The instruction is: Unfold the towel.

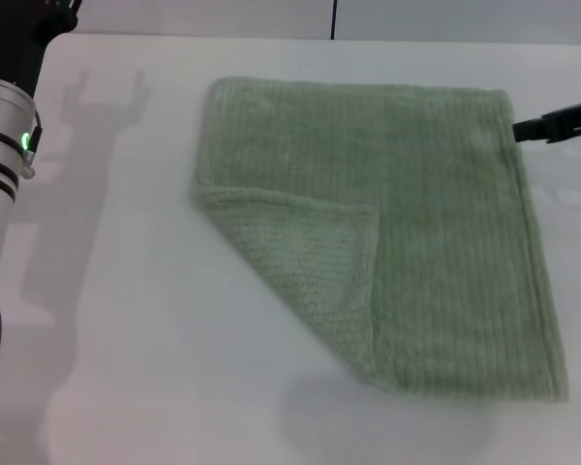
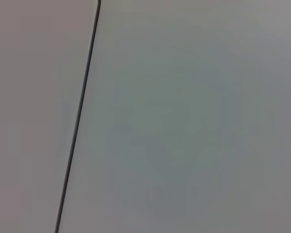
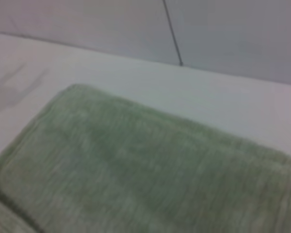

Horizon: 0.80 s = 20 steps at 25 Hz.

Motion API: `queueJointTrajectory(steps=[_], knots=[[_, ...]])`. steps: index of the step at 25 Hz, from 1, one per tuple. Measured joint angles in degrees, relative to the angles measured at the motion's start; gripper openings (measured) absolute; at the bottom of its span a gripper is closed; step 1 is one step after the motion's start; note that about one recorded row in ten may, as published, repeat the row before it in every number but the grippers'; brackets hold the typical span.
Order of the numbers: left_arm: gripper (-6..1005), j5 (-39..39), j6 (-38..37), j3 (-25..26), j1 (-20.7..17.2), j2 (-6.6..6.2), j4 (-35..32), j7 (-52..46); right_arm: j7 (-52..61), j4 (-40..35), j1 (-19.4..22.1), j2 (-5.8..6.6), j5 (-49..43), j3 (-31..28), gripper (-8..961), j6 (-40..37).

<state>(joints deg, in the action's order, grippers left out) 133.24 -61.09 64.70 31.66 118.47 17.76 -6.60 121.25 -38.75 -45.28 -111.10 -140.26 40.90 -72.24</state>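
The towel (image 1: 407,223) lies flat except its 7 o'clock corner (image 1: 320,257), folded inward; unfolding is unfinished. The right gripper (image 1: 519,130) sits at its 2 o'clock corner, shut and empty; the left arm (image 1: 0,165) idles at 9 o'clock. Next, I judge, grasp the flap and draw it outward.

Towel (image 3: 136,179): we see pale green ribbed cloth lying flat, one rounded corner toward the wall.
Table (image 3: 223,102): we see white surface beyond it.
Wall (image 3: 87,19): grey, with a dark seam (image 3: 172,31).
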Motion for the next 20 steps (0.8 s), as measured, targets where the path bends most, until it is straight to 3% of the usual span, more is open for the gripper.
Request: queueJointTrajectory(steps=[13, 20], knots=[[813, -0.01, -0.26, 0.2, -0.38, 0.01, 0.74, -2.98, 6.66, 5.19, -5.48, 3.37, -7.84, 0.14, 0, -2.48], [813, 0.0, -0.66, -0.02, -0.38, 0.03, 0.79, -2.99, 6.91, 8.48, -7.85, 3.7, -12.59, 0.14, -1, -2.91]])
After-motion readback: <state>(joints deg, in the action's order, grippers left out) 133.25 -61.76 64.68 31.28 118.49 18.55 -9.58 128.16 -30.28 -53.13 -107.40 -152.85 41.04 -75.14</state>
